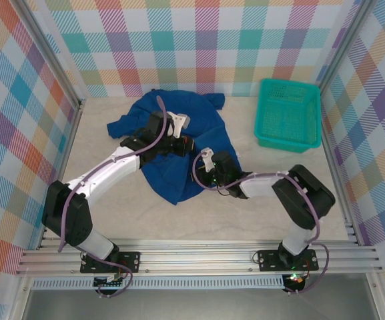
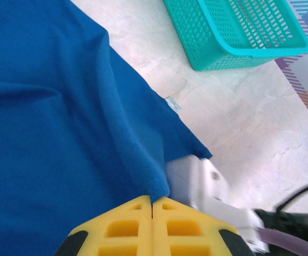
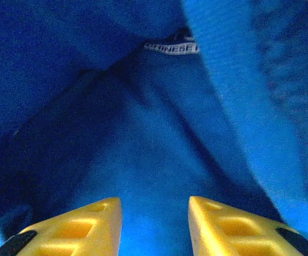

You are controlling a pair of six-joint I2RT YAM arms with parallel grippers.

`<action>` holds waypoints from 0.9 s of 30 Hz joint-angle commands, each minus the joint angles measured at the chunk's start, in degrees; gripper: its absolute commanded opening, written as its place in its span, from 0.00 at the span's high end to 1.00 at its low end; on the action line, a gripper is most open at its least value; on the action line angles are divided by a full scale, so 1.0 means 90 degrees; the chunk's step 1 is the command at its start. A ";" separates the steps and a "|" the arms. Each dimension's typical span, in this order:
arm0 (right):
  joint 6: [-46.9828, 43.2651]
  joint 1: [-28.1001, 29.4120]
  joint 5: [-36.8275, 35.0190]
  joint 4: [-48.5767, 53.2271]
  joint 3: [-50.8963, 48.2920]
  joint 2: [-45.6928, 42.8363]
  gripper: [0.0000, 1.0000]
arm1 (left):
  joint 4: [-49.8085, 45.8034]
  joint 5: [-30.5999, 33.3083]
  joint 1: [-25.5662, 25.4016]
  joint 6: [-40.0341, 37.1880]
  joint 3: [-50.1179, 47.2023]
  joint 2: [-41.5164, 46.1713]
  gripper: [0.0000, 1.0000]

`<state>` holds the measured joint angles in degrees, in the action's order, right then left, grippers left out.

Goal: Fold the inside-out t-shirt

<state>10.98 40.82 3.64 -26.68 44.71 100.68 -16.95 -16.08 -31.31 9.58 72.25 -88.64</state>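
Note:
The inside-out t-shirt (image 1: pixel 202 120) is royal blue and lies crumpled across the middle of the table. My left gripper (image 1: pixel 181 143) sits over its middle. In the left wrist view its yellow fingers (image 2: pixel 127 226) are shut on a raised fold of the t-shirt (image 2: pixel 47 106). My right gripper (image 1: pixel 206 167) is moving at the shirt's right side, close to the left one; its white housing (image 2: pixel 199 181) shows just beyond the held fold. In the right wrist view its fingers (image 3: pixel 79 229) stand apart, with the t-shirt (image 3: pixel 154 138) spread between and beyond them. A white label (image 3: pixel 171 48) shows at a seam.
A teal mesh basket (image 1: pixel 265 117) stands at the back right, apart from the shirt; its rim (image 2: pixel 239 53) shows in the left wrist view. Checked walls and metal rails close the table on three sides. Bare tabletop (image 1: pixel 112 213) lies in front of the shirt.

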 commanded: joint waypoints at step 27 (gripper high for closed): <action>-0.0984 -0.0028 0.0027 -0.0156 0.1081 0.0847 0.78 | -0.0572 -0.1242 0.0080 0.0185 0.0503 0.1270 1.00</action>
<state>-0.97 43.57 -3.20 -28.80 55.07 109.34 -22.39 -24.47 -31.18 13.39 77.95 -79.72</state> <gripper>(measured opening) 0.218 0.046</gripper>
